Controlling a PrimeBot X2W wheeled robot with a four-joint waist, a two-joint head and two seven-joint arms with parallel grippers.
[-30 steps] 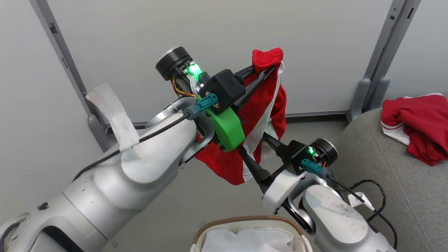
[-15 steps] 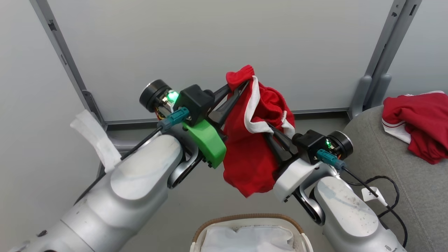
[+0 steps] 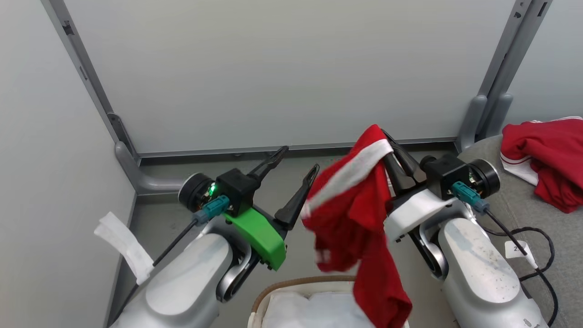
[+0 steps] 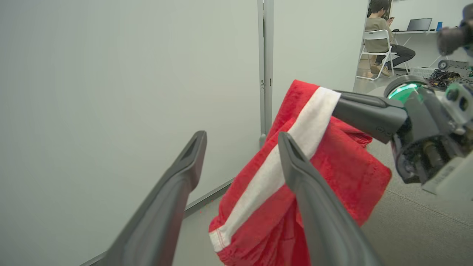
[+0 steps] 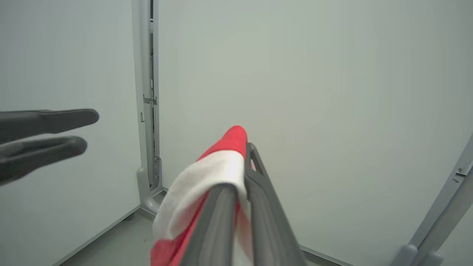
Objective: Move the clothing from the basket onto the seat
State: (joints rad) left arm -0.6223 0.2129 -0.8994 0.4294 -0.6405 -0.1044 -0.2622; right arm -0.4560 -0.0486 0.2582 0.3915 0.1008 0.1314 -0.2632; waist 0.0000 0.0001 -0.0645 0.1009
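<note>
**Two hands, two garments, one basket, one seat.** My right hand is closed, its two dark fingers pinched together on the white band of one red garment. In the right wrist view the band folds over my fingers near their tips, and a red corner stands up just past them. The rest of this garment hangs below the hand in loose folds. In the head view its lowest end crosses the right rim of the basket; whether it touches the rim I cannot tell.

My left hand stands wide, its fingers spread and nothing between them. It lies just left of the hanging garment, at about the height of the white band. The left wrist view shows the fabric behind my nearer finger, but I cannot tell whether the two touch.

The single basket sits on the floor below and between my arms, and its white liner shows inside. The second garment, red with thin white trim, lies crumpled on the grey seat, to the right of my right hand and well apart from the basket.
</note>
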